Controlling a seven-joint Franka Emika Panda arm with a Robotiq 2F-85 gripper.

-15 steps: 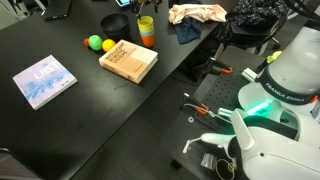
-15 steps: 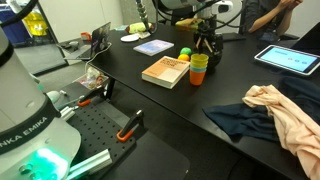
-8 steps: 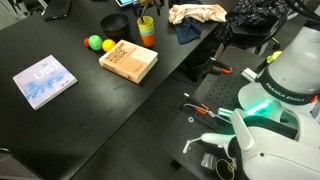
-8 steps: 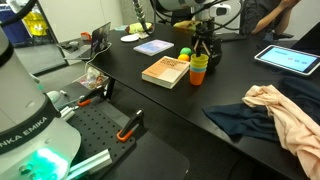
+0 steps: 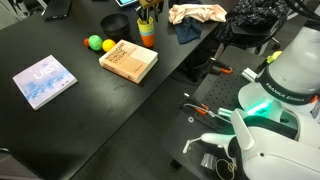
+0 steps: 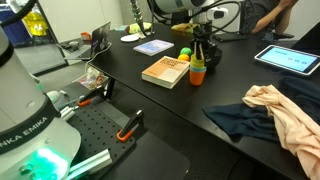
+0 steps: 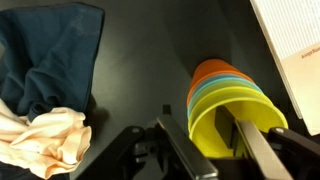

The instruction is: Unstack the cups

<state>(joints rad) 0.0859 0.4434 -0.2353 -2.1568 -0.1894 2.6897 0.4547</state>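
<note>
The cups [image 5: 147,35] [image 6: 198,70] stand nested in one stack at the far side of the black table, beside the brown book. In the wrist view the yellow cup [image 7: 215,118] is on top, with the blue cup [image 7: 199,92] under it and the orange cup [image 7: 215,68] lowest. My gripper [image 7: 222,150] [image 5: 147,14] [image 6: 203,45] is down over the stack. One finger is outside the yellow cup's rim and one finger [image 7: 258,150] is inside the cup. The jaws are partly narrowed, with a gap still showing between the inner finger and the cup's wall.
The brown book [image 5: 128,62] [image 6: 166,70] [image 7: 295,50] lies right next to the stack. A green ball [image 5: 95,42] and a yellow ball [image 5: 108,46] sit beyond it, near a dark bowl [image 5: 116,21]. Blue cloth [image 7: 50,50] and beige cloth [image 7: 50,140] lie on the other side.
The gripper has come down onto the stack, and its jaws have narrowed around the yellow cup's wall. The cups have not moved.
</note>
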